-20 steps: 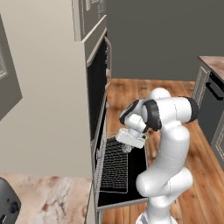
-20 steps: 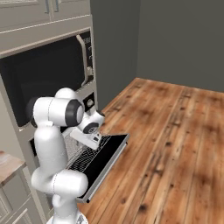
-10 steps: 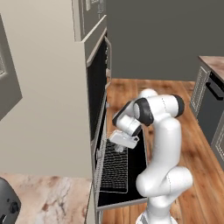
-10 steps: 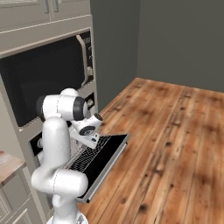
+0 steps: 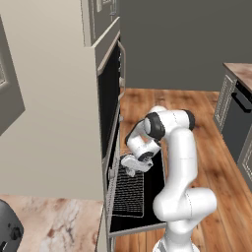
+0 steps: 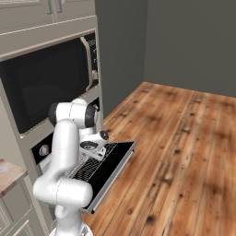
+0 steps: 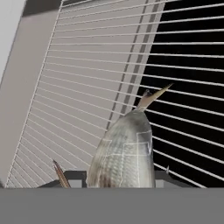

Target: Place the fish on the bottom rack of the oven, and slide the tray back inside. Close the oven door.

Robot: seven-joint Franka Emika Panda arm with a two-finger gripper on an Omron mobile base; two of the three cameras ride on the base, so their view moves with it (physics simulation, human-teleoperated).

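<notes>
Above the pulled-out bottom rack (image 7: 87,65), fish (image 7: 124,155) between fingers (image 7: 72,177).

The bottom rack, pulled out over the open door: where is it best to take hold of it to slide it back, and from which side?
Probably grip the bottom rack at its front edge bar, coming from above on the room side. That edge lies free over the open oven door.

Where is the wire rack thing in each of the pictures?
Left base view: the silver-grey wire rack lies low in the middle, on the open black oven door.
Right base view: it sits lower left, beside the arm.
Hand view: its bars run across the picture, behind the dark grey fish.
Shared landmark: the oven door.
</notes>
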